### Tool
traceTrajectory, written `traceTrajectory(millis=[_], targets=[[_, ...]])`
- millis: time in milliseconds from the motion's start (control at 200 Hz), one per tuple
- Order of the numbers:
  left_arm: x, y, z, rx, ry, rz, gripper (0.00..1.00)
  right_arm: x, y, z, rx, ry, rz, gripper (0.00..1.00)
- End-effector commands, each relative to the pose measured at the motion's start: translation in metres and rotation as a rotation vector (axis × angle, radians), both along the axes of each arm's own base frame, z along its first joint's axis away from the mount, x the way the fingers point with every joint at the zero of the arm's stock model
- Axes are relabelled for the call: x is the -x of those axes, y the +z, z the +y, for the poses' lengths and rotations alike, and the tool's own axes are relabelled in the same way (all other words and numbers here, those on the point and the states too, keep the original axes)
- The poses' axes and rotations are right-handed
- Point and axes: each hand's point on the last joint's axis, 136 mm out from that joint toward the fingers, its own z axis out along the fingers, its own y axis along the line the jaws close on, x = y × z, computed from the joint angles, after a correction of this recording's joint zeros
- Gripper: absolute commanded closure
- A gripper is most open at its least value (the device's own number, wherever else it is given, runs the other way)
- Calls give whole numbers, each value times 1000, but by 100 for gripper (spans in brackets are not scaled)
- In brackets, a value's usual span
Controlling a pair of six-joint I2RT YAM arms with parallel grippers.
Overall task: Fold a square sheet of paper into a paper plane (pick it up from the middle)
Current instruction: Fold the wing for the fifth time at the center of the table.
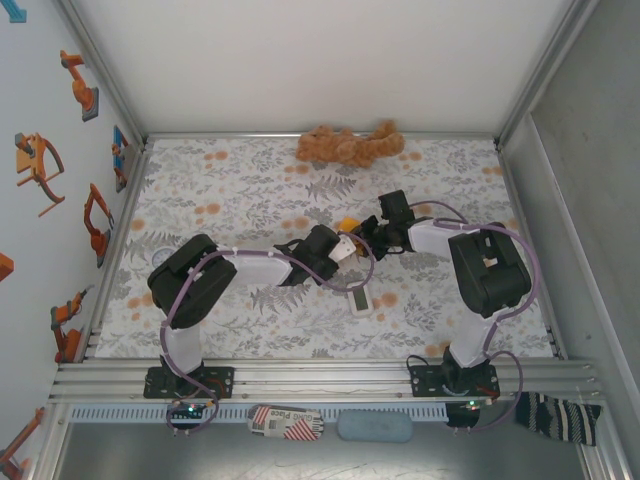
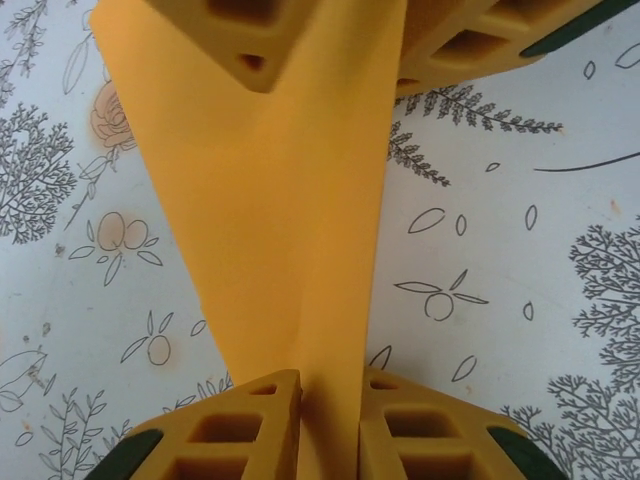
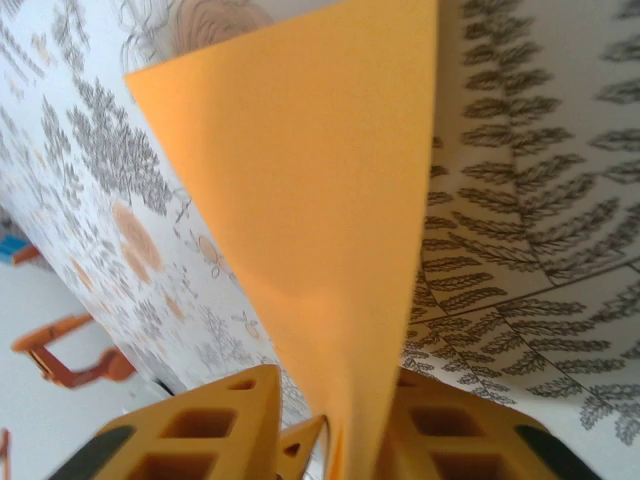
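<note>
Left gripper [image 2: 330,388] was narrow and pinched on the lower end of the orange paper [image 2: 290,220]; the sheet filled the slot between its yellow fingers [image 2: 235,425]. Right gripper [image 3: 330,405] was a little apart: paper lay against one finger [image 3: 450,430], with a visible gap to the other. In the left wrist view the right gripper's fingers [image 2: 250,35] straddled the far end of the same sheet.

The paper stood on edge between the two grippers, off the table [image 1: 230,190], and tapered toward each one. In the top view both grippers met nose to nose around the table's middle, a bit right of centre, with only a small orange patch [image 1: 347,222] showing between them.

A white rectangular device [image 1: 360,301] lay flat just nearside of the left gripper. A brown plush toy [image 1: 350,146] lay against the far edge, well apart from the rest.
</note>
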Motion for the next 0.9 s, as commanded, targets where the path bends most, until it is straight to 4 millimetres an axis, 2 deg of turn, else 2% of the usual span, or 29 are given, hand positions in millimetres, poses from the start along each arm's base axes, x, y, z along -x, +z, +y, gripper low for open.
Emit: traceTrajectory(millis=[0,85,195,386,626,736,891], targets=[[8,-13,4,-8,-4,73,81,-3,12,1,21,27,-38,52],[11,-16,5,0,-1,103,81,-6,16,-5,50,18,-48,44],[14,-20,9,17,13,155,82,-8,20,-20,101,17,-79,40],[20,-30,14,71,39,280,82,-8,27,-46,204,-5,-119,39],[31,-44,15,103,50,438,82,-4,33,-66,319,31,-212,39],[34,-48,15,114,55,484,82,-2,34,-66,322,60,-263,40],[34,-51,17,132,76,545,82,1,33,-53,248,105,-322,44]])
